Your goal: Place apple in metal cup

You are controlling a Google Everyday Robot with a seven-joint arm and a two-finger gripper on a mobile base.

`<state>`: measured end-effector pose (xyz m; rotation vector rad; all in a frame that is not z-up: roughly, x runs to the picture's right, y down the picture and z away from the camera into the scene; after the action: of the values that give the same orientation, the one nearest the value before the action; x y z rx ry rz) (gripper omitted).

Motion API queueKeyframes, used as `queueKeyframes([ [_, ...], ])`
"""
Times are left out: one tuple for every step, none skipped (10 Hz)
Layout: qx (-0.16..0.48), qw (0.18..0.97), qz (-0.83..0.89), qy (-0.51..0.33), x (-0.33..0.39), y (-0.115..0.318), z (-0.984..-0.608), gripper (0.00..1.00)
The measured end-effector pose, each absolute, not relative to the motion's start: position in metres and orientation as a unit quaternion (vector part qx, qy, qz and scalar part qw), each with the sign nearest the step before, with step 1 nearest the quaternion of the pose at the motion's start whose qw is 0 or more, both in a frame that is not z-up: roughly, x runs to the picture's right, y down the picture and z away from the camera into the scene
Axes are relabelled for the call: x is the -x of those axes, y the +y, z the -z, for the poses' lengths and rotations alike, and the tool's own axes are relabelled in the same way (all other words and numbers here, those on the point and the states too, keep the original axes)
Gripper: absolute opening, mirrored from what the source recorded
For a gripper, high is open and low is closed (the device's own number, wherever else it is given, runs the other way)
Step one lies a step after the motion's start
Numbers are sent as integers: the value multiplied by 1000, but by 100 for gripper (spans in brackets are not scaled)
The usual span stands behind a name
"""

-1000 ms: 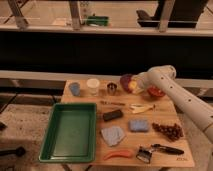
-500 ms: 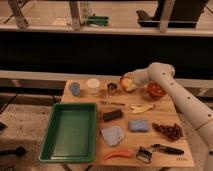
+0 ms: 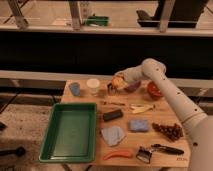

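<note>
Yellow-orange round apple [image 3: 119, 79] with a red blush hangs at the end of the white robot arm [image 3: 172, 97], grasped by the fingers of the gripper [image 3: 117, 83], just above and slightly right of the small shiny metal cup [image 3: 111, 90] at the back of the wooden desk [image 3: 150, 116]; the fruit is not yet inside the cup. Farthest left on the desk lies a large green rectangular plastic tray [image 3: 70, 131], filling the front-left part. Behind it, near the back edge, stands a small blue cup [image 3: 75, 88], and just to its right a pale white cup [image 3: 93, 85], taller than the metal cup beside it. In front of the metal cup a thin stick-like utensil [image 3: 114, 103] lies flat, then a dark rectangular block [image 3: 112, 115], a crumpled grey-blue cloth [image 3: 113, 135] and, at the front edge, a long orange carrot [image 3: 118, 155]. Right of the gripper a dark reddish bowl [image 3: 133, 87] sits partly hidden behind the arm, with a pale yellow curved piece [image 3: 142, 107] and a blue sponge [image 3: 139, 125] lying nearer the front. Further right are a red bowl-like thing [image 3: 154, 90] at the back, a bunch of dark red grapes [image 3: 171, 131], and a black-handled peeler [image 3: 159, 149] near the front edge.
</note>
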<state>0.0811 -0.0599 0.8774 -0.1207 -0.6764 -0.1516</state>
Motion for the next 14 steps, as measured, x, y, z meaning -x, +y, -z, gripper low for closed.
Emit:
queueKeyframes([
  [59, 935, 83, -339, -74, -60, -880, 0],
  [58, 933, 89, -343, -70, -60, -881, 0],
  [56, 932, 96, -345, -65, -59, -881, 0],
  [53, 931, 102, -346, -61, -58, -882, 0],
  [50, 931, 109, -346, -57, -55, -885, 0],
  [47, 931, 114, -344, -56, -53, -888, 0],
  [40, 931, 121, -341, -54, -53, -891, 0],
  [36, 932, 125, -339, -53, -52, -893, 0],
  [33, 932, 129, -337, -53, -52, -896, 0],
  [26, 933, 134, -333, -53, -54, -900, 0],
  [19, 934, 138, -329, -53, -57, -903, 0],
  [16, 934, 141, -327, -52, -59, -905, 0],
  [11, 935, 144, -325, -52, -62, -907, 0],
  [6, 935, 147, -322, -51, -64, -909, 0],
])
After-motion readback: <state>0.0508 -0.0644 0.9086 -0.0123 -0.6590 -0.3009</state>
